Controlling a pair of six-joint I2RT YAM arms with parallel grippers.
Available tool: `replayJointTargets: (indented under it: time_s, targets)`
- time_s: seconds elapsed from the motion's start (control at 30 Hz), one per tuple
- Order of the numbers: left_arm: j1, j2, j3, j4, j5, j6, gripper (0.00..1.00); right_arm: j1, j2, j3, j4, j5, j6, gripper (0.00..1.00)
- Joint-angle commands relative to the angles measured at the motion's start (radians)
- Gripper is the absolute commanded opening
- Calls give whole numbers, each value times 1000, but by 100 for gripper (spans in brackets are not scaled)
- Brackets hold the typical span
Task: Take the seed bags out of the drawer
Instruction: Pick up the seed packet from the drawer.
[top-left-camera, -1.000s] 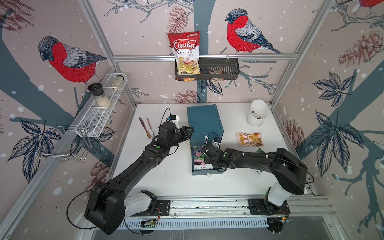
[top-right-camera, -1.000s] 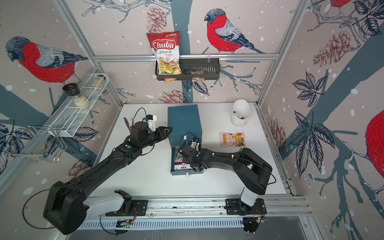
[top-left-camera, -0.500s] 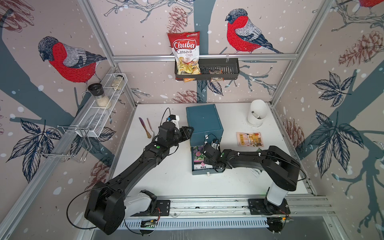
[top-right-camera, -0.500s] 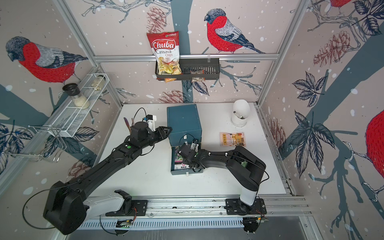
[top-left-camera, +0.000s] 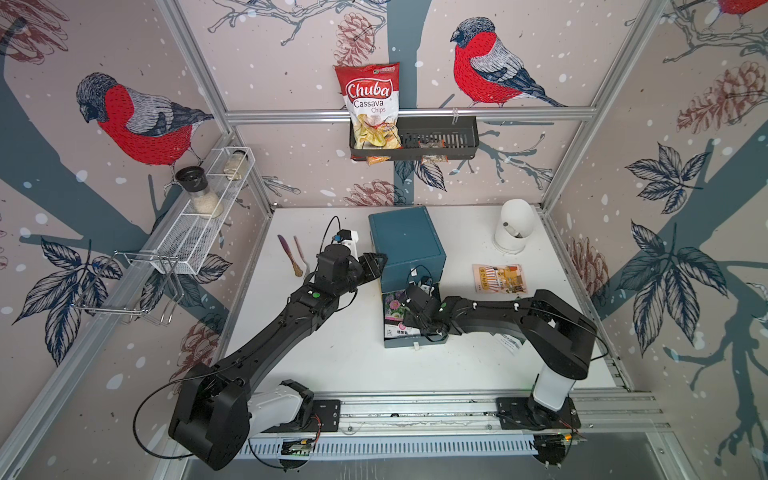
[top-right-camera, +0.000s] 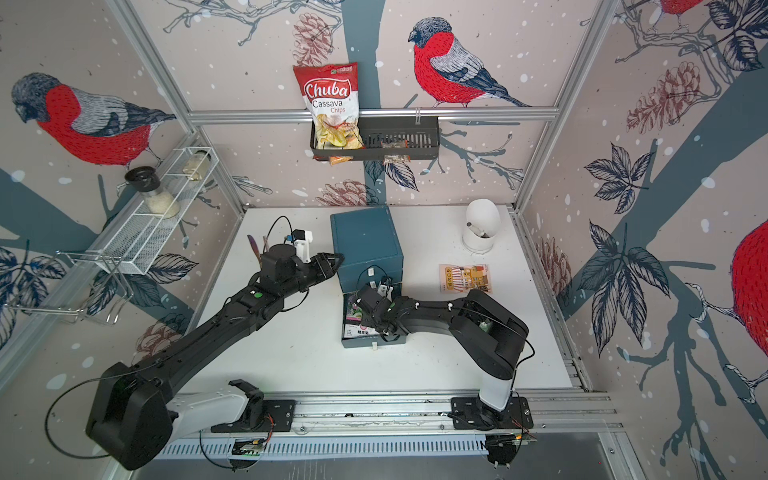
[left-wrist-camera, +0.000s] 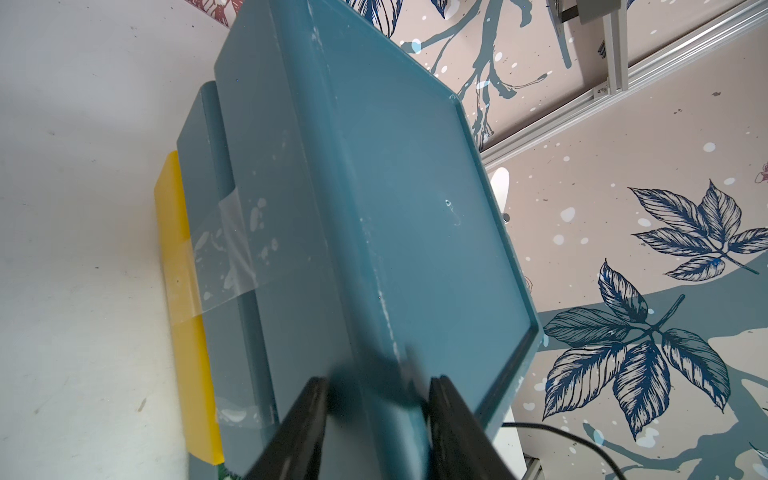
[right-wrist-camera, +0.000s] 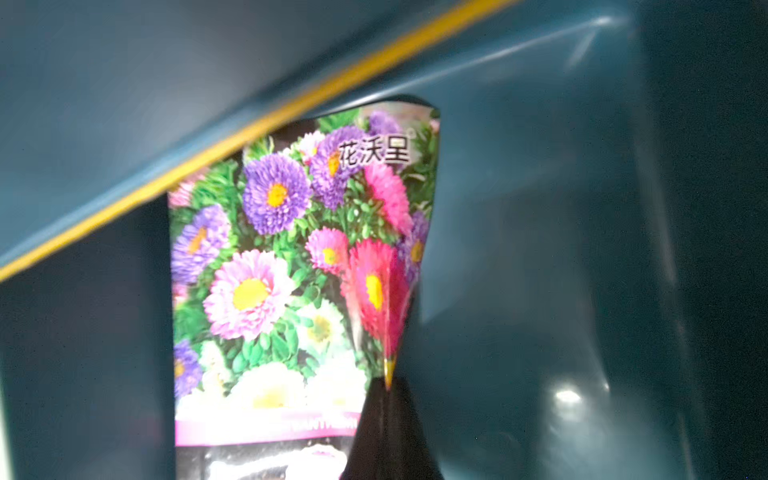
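**Both top views and wrist views, near to far.** Just below the middle of the frame, the open teal plastic drawer (top-left-camera: 411, 341) projects toward the camera from the teal box-shaped plastic cabinet (top-left-camera: 405, 241).

The right gripper (right-wrist-camera: 388, 386) enters the drawer from the right of the frame. Its jaws are closed tight on one edge of the flat pink-and-purple flower-printed seed packet (right-wrist-camera: 291, 270). The packet buckles at the pinch and sits inside the drawer, partly under the cabinet's front lip.

Left of centre, the left gripper (top-left-camera: 379, 262) meets the cabinet's upper left edge. In the left wrist view its black fingers (left-wrist-camera: 307, 415) stand part-way apart astride that edge. Whether they press on it cannot be told from this angle.

Farther back, right of centre, the flat cream-and-orange striped seed packet (top-left-camera: 498, 279) lies on the white tabletop (top-left-camera: 332, 357), well apart from the drawer.

At upper centre, the red Chuba chips bag (top-left-camera: 372, 104) stands in the black slotted wall basket (top-left-camera: 453, 133).
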Motion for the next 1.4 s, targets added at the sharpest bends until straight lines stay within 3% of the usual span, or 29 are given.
replayJointTargets:
  time_s: [0.0,0.37,0.7,1.0,1.13,1.37]
  targets:
    - [-8,12,-3,-218,44,43,43,2,-43,8,-6,5,-15,0]
    - [-9,40,124,-383,-95,165,42,88,-195,31,-164,114,-8,0]
    - [-8,46,138,-400,-119,194,41,188,-337,76,-354,230,20,0]
    - [-9,70,162,-408,-140,229,41,207,-604,12,-553,345,110,0]
    - [-8,86,180,-419,-153,249,37,170,-736,-43,-660,403,176,0]
    - [-8,106,200,-452,-193,282,26,-44,-885,-150,-793,357,220,0]
